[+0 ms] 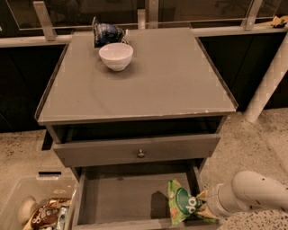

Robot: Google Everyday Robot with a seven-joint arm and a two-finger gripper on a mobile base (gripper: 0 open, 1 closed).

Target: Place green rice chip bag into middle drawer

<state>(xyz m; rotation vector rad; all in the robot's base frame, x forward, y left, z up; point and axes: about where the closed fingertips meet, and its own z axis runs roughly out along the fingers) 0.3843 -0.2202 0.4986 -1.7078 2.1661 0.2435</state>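
the gripper point(203, 205), at 5 o'clock, pinches the green rice chip bag point(182, 205) at its 3 o'clock edge over the middle drawer point(121, 197); it looks light, crinkly, slippery.

A grey desk point(180, 81) stands on a speckled stone floor point(18, 152), backed by dark cabinet fronts point(18, 90) under a pale rail point(225, 30) with glass panes point(202, 11). A white post point(266, 85) slants at the right. The gripper point(203, 204) hangs low, by the desk's front right corner.
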